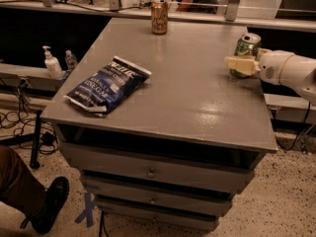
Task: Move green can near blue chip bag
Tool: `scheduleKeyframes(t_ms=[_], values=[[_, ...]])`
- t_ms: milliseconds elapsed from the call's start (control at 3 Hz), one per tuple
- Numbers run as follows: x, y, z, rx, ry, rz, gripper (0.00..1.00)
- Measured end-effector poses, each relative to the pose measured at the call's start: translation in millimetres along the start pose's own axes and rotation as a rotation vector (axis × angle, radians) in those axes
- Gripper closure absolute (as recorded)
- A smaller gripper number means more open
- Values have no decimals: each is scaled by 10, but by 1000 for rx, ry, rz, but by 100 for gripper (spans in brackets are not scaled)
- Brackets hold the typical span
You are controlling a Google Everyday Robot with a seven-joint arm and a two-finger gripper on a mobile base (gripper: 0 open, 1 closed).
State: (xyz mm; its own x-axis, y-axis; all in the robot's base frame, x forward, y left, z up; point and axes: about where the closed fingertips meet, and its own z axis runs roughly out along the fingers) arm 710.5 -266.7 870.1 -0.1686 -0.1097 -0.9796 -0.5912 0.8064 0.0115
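The green can [247, 46] stands upright near the right edge of the grey table [197, 98], with a mottled green label and a silver top. My gripper [240, 64] reaches in from the right on a white arm and sits right at the can, covering its lower front. The blue chip bag [108, 84] lies flat on the left part of the table, dark navy with white lettering, far from the can.
An orange-brown can [159, 17] stands at the table's far edge. A white pump bottle [51, 63] and a small bottle [71, 59] sit on a lower shelf at left. Drawers [153, 171] are below the tabletop. A person's shoe [49, 204] is at bottom left.
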Motion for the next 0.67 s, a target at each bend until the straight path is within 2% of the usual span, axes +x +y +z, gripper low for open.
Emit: scheduleKeyframes(t_ms=[333,667], values=[[-32,12,30,-4,-14,5,65],[-155,204,99,-36,-27,24,88]])
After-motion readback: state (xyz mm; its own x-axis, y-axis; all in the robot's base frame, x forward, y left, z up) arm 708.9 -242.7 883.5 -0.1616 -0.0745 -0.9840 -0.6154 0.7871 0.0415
